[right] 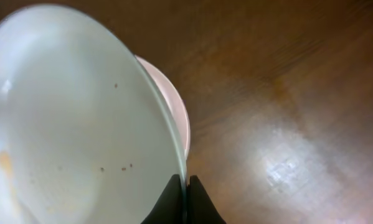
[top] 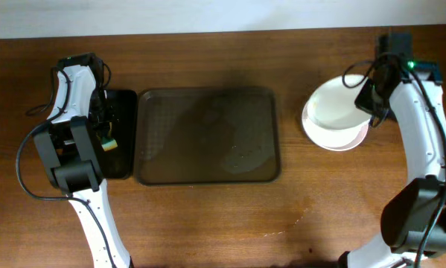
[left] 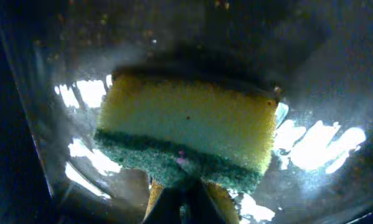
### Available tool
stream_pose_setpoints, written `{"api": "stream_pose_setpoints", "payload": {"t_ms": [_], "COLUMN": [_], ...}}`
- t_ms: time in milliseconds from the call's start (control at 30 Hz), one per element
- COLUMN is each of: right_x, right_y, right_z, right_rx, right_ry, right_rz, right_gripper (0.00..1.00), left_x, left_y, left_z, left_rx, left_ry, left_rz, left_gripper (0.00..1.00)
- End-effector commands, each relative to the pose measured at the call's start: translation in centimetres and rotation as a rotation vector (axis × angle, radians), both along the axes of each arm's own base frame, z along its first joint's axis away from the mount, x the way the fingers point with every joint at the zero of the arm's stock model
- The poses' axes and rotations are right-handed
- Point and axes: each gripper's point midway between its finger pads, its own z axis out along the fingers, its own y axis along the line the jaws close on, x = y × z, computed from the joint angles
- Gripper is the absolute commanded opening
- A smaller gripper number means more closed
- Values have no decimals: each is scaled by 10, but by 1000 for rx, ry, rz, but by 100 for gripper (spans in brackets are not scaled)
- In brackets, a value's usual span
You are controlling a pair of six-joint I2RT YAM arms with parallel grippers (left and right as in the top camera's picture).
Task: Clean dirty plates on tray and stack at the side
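Right claw (right: 186, 199) is closed on the right rim of a round white shallow plate (right: 80, 124). The fingers are pinched tight, with the rim edge running up between them. The plate is tilted and its face carries a few dark specks and a small yellowish smear at the left edge. Just under it sits a second round plate (right: 179, 115), of which only a pinkish-white arc of rim shows. Can't tell how many are in that pile.

Left claw (left: 181, 202) is closed on a rectangular yellow sponge with a green scouring layer (left: 186, 124) — the fingertips meet at the green edge. The sponge is down on the small glossy black rectangular tray (top: 124, 160), and glare patches show either side of it.

From overhead, the held plate hangs over the lower one at the right end of the brown wooden bench (top: 208, 223), covering most of it. The lower rim peeks out on the near side. Both plates are off the large brown glossy rounded-corner tray (top: 208, 134) and well to its right, with bare bench between. The big tray sits mid-bench, and the black tray is just beside its left edge — touching or nearly so, can't tell which. The left arm is over the black tray, and the right arm reaches in from the right edge.
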Motion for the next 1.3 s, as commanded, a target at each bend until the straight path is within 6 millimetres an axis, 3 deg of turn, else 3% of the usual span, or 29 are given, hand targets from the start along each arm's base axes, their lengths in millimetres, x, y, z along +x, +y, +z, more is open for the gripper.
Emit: {"api": "stream_pose_setpoints", "payload": {"t_ms": [0,67,100,133,167,200,267,333,367,467,567,600,667,700,733,767,800,900,967,1067,1133,1267], "right_x": [-7,-10,-11,-11,-11,-10,-9,-6,-2,13,20,15,-3,-24,-41,-56,-74,-117,-146,-177,-188,-196], "right_y": [10,11,11,12,11,11,12,18,22,29,36,38,42,46,49,52,59,87,96,101,102,98], "right_z": [-38,-62,-83,-88,-91,-95,-95,-94,-90,-46,44,83,136,174,198,218,240,287,307,325,330,316], "right_rx": [84,86,87,86,85,84,87,122,146,184,191,171,148,134,124,116,124,172,164,136,117,67], "right_ry": [9,3,-18,-24,-31,-39,-43,-55,-67,-137,-275,-325,-393,-443,-480,-521,-574,-743,-827,-911,-934,-862], "right_rz": [43,33,29,27,28,28,29,42,51,76,119,152,187,195,199,205,225,315,346,361,369,389], "right_gripper": [4,4,4,5,5,15,60,76,79,80,79,80,80,80,80,80,98,98,98,98,98,98], "left_x": [-3,-3,-3,-3,-3,-3,-1,8,16,39,53,54,60,60,56,53,51,50,50,50,50,50], "left_y": [2,2,2,2,2,1,-9,-14,-14,-16,-28,-34,-54,-82,-103,-108,-111,-114,-114,-114,-114,-114], "left_z": [-1,-1,-1,-1,-1,-1,1,11,22,73,162,195,245,268,285,292,297,298,298,298,298,298], "left_rx": [9,9,9,8,8,5,-53,-85,-87,-69,-46,-42,-92,-212,-293,-300,-302,-303,-303,-303,-303,-303], "left_ry": [4,4,4,4,4,4,-7,-44,-77,-196,-380,-456,-622,-694,-737,-753,-762,-763,-763,-763,-763,-763], "left_rz": [11,11,11,11,11,12,25,32,31,11,-27,-42,-76,-108,-138,-150,-159,-164,-164,-164,-164,-164], "left_gripper": [24,45,83,99,99,99,99,99,99,99,99,99,99,99,99,99,99,99,99,99,99,99]}}
